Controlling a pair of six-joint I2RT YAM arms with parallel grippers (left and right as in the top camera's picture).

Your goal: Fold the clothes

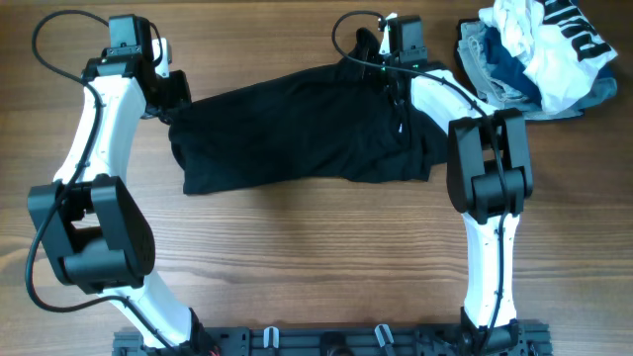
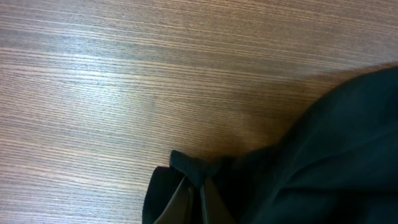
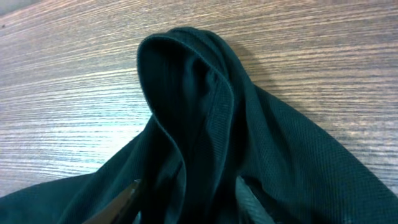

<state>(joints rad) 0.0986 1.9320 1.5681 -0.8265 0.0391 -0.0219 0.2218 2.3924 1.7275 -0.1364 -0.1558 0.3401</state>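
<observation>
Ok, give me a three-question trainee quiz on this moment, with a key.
1. True or false: the left gripper hangs open, clear of the black garment.
2. Where is the heap of mixed clothes? A) far side of the table, beside the right arm B) under the left arm C) at the near edge
3. What lies between the right gripper's fingers?
Key: 1 false, it is shut on a corner of the garment; 2 A; 3 a raised fold of the black garment.
</observation>
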